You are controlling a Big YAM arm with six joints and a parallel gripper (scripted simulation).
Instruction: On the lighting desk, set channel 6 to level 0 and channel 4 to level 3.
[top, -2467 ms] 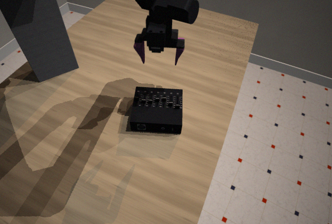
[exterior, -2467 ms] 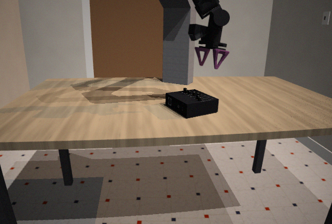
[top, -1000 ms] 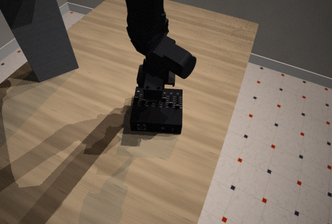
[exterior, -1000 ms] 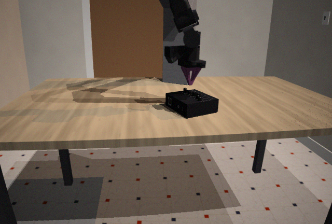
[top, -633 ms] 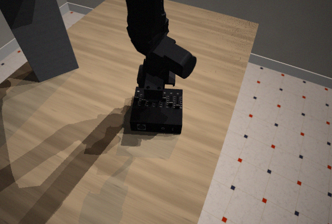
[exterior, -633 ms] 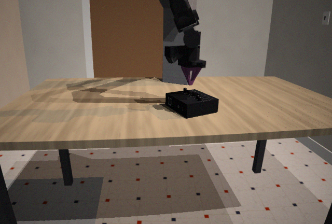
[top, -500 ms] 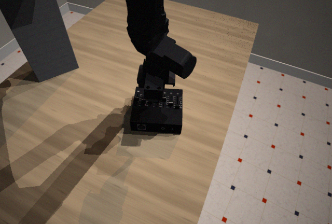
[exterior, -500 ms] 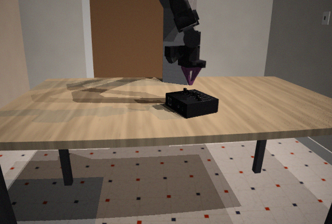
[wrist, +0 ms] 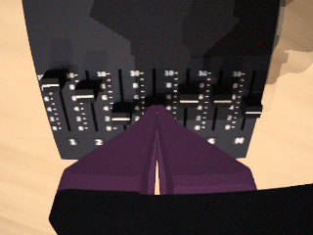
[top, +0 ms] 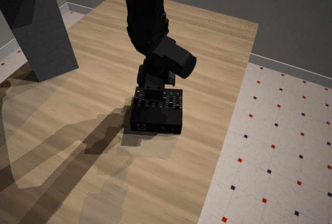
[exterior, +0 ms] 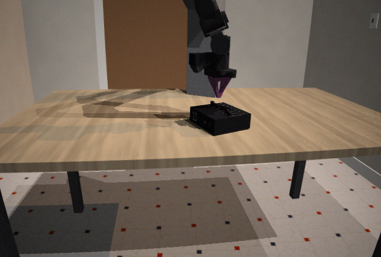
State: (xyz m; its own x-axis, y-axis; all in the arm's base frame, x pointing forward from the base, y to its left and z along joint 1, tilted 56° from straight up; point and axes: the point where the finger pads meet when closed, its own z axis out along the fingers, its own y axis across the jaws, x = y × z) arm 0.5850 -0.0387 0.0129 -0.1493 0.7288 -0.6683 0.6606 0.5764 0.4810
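Hovering over the desk (top: 156, 115) (exterior: 219, 119) (wrist: 73, 29) is done by the gripper (top: 154, 94) (exterior: 218, 96) (wrist: 156, 116): closed, nothing gripped. Desk is seated upright on the tabletop (top: 187, 162) (exterior: 122, 143) (wrist: 15, 147), near center in top view; pedestal (top: 51, 42) (exterior: 196, 72) is placed at its 10 o'clock there.

Wrist view: ch 4 cap (wrist: 155, 100) is partly covered by the fingertips, its line hidden; contact can't be told. Ch 6 cap (top: 143, 100) (wrist: 222, 96) is seen at 3 o'clock from it, set around mid-scale, not at 0. Ch 5 cap (wrist: 188, 96) is set between them. Ch 3 cap (wrist: 121, 114) is seen at 8 o'clock, set low. Ch 2 cap (wrist: 87, 91) and ch 1 cap (wrist: 51, 80) are seen between 9 and 10 o'clock, both set high. M cap (wrist: 252, 107) is seen just past 3 o'clock. Labels 3 to 5 are hidden by the gripper.
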